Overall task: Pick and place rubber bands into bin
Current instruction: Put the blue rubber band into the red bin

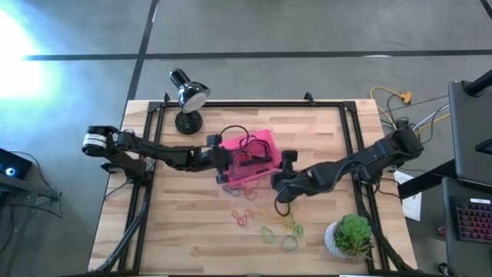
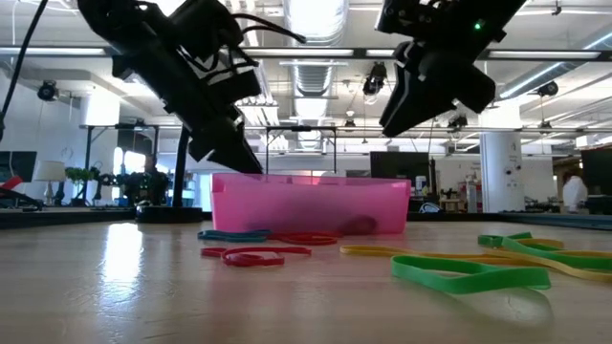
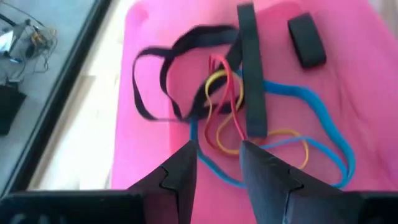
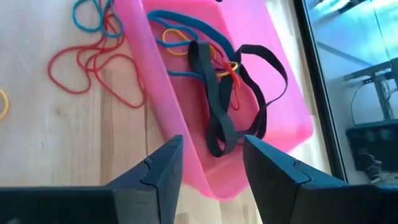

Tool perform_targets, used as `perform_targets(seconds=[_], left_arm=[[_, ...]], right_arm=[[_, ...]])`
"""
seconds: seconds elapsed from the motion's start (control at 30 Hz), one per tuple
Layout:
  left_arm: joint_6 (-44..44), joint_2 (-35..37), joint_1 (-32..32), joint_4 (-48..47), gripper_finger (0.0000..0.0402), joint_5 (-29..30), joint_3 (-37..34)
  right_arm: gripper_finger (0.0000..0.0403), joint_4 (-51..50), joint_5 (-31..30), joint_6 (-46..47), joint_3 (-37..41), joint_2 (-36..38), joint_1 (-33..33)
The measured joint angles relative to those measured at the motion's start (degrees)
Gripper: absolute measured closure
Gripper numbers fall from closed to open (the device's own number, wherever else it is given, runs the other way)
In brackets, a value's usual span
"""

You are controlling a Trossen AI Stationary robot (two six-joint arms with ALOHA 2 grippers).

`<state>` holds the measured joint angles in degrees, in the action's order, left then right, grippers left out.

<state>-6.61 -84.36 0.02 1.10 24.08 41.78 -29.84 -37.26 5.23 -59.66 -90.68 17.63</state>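
Low view, foreground to background. Green rubber bands [image 2: 473, 275] lie flat on the table [image 2: 115, 296] at lower right, with yellow loops just behind them and red bands [image 2: 253, 254] at lower centre. Behind these, at frame centre, stands the pink bin [image 2: 311, 204]; the wrist views show it already holding black, blue, red and yellow bands.

The left tool [image 2: 225, 143] hangs over the bin's left end, upper left of the frame; the right tool [image 2: 426, 96] hangs over its right end, upper right. In each wrist view the jaws stand parted with nothing between them: both released.

Handling, as judged: the bands are light, thin and floppy, lying flush with the wood. A pinch across one strand where a loop lifts or crosses another seems most reliable; tangled neighbours may be dragged along.
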Motion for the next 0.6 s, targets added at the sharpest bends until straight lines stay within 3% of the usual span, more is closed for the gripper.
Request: perform_targets(seconds=[0.33,0.5,0.6], left_arm=[[-1.3,8.9,-4.6,-3.6,0.0295,-8.7,3.4],[4.2,14.6,-9.7,-9.1,0.0295,-19.0,3.0],[8.0,15.1,-13.3,-11.7,0.0295,-20.6,2.5]], right_arm=[[0.0254,-0.1,0.4,2.5,1.9,2.8,0.6],[0.0253,0.0,1.2,3.7,3.4,3.6,0.6],[0.0252,0.2,1.3,3.8,3.7,3.7,0.6]])
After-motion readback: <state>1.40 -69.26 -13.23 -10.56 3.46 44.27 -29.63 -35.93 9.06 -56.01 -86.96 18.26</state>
